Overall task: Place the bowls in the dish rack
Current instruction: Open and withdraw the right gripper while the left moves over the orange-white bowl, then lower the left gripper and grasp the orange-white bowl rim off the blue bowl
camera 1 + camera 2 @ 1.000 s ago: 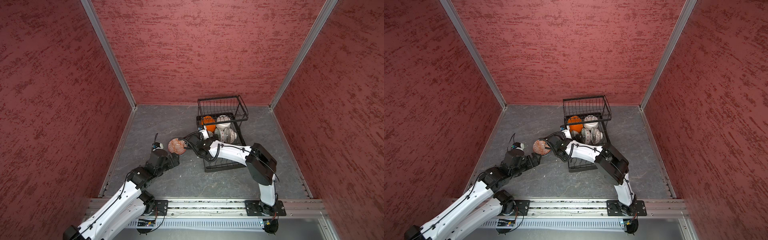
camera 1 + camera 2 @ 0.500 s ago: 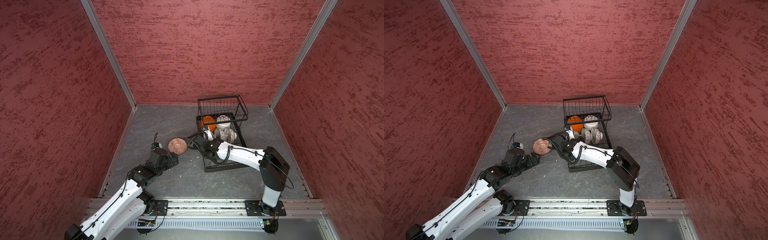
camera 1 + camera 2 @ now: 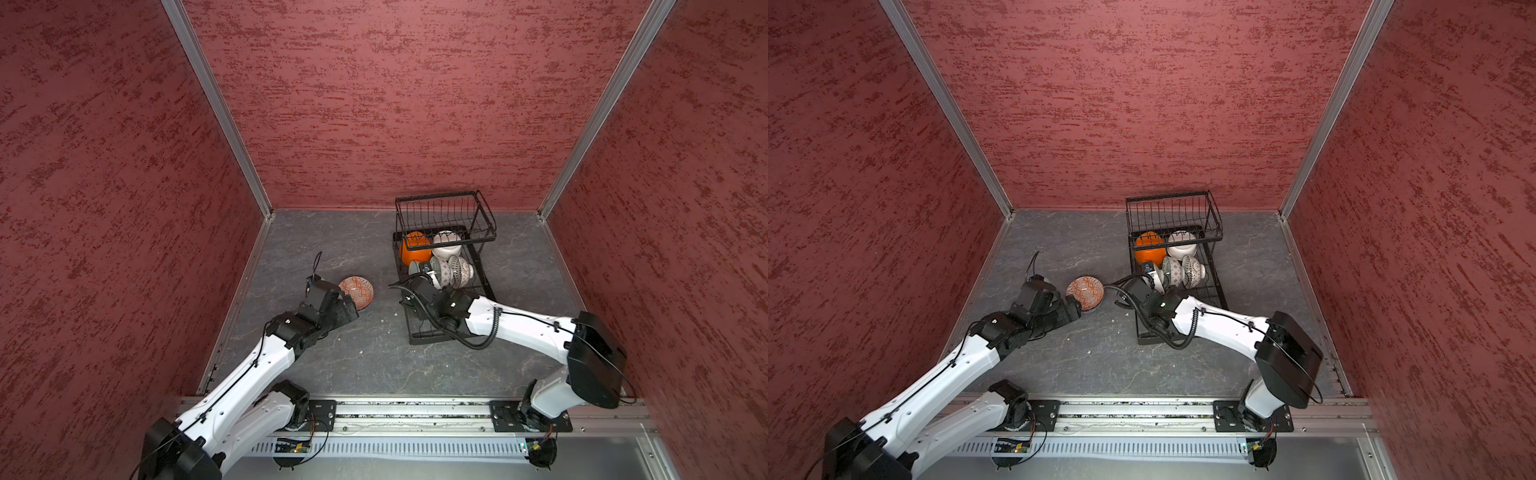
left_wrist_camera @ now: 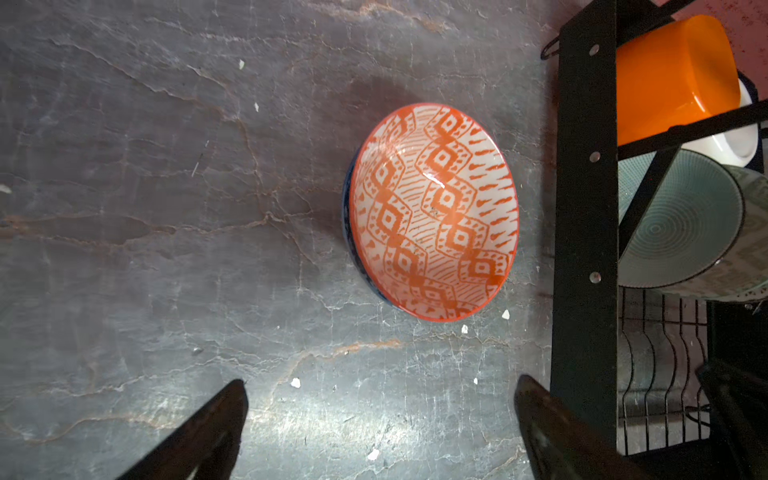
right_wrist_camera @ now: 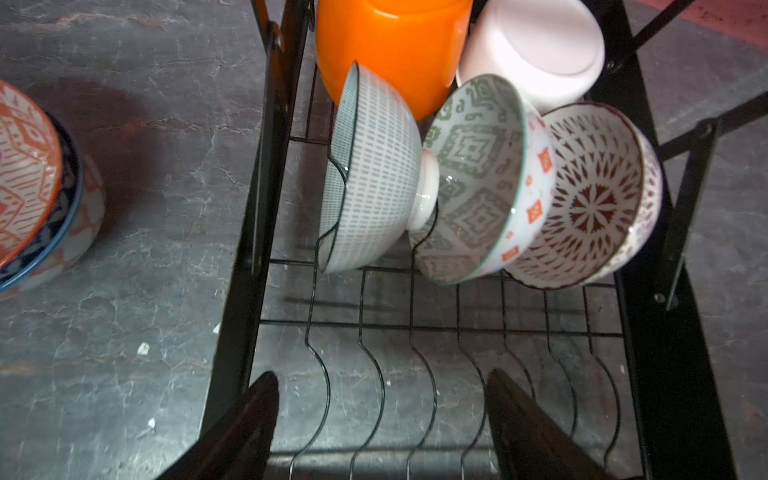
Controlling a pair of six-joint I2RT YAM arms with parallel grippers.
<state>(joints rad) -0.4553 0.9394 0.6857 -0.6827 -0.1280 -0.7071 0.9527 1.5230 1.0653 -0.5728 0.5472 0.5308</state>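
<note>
A red-orange patterned bowl (image 3: 356, 292) (image 3: 1086, 293) (image 4: 432, 212) (image 5: 25, 166) rests on the grey floor left of the dish rack (image 3: 444, 195) (image 3: 1169, 197) (image 4: 582, 208) (image 5: 249, 232), and seems nested in a blue-rimmed bowl (image 5: 62, 216). My left gripper (image 3: 352, 305) (image 3: 1076, 308) (image 4: 380, 382) is open just short of it. My right gripper (image 3: 428, 277) (image 3: 1152, 276) (image 5: 382, 378) is open and empty over the rack's wire base. In the rack stand an orange bowl (image 3: 413, 249) (image 5: 395, 41), a white bowl (image 3: 446, 245) (image 5: 536, 45), a grey-green bowl (image 5: 374, 174) and two patterned bowls (image 5: 473, 174) (image 5: 594, 199).
Red textured walls (image 3: 374, 104) close in the floor on three sides, and the rack's raised basket (image 3: 446, 216) stands at the back wall. A metal rail (image 3: 415, 415) with both arm bases runs along the front. Small white chips (image 4: 295, 382) lie on the floor.
My right gripper has drawn away from the red-orange bowl and moved toward the front, over the rack base. The bowl and my left gripper have hardly moved.
</note>
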